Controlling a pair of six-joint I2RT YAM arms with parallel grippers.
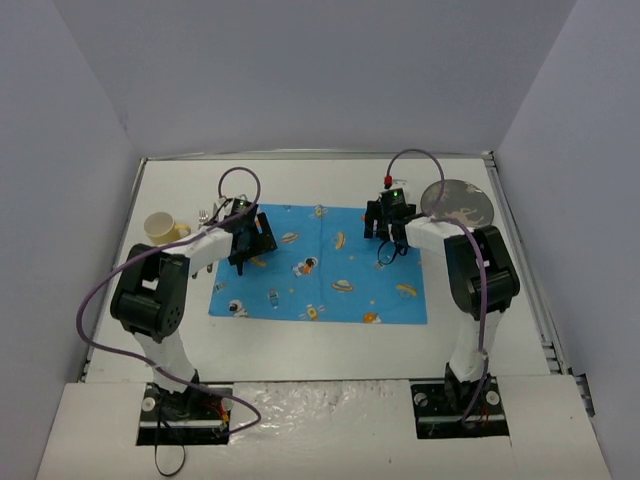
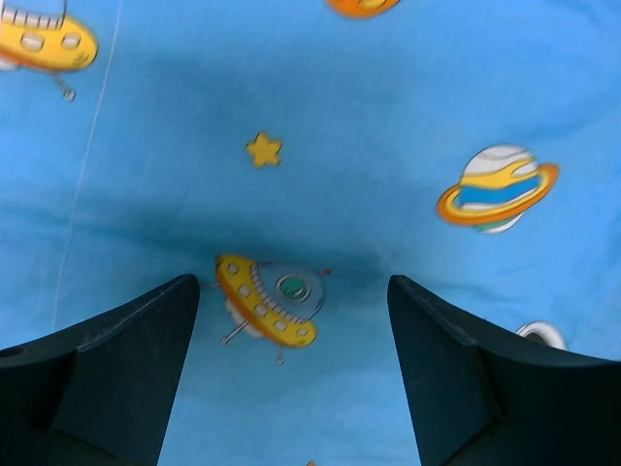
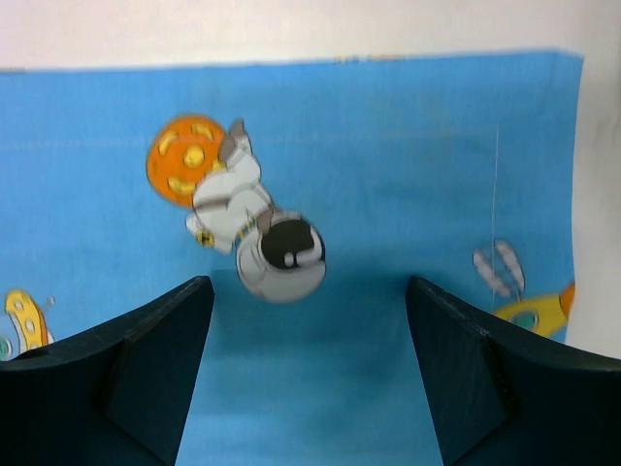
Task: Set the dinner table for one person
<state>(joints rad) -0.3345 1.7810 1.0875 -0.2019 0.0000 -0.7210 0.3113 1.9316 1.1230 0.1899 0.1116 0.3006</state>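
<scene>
The white dinner table (image 1: pixel 320 180) bears a blue space-print placemat (image 1: pixel 320 265) spread flat in its middle. A grey plate (image 1: pixel 457 203) lies at the far right, off the mat. A cream cup (image 1: pixel 162 228) stands at the far left, with cutlery (image 1: pixel 207 213) beside it. My left gripper (image 1: pixel 250 240) hovers over the mat's left part, open and empty; its view shows the mat (image 2: pixel 320 146) between the fingers (image 2: pixel 126 359). My right gripper (image 1: pixel 388 232) hovers over the mat's far right part, open and empty, above an astronaut print (image 3: pixel 257 233).
Grey walls enclose the table on three sides. A metal rim (image 1: pixel 520 260) runs along the table's right edge. Both arms' purple cables arc above them.
</scene>
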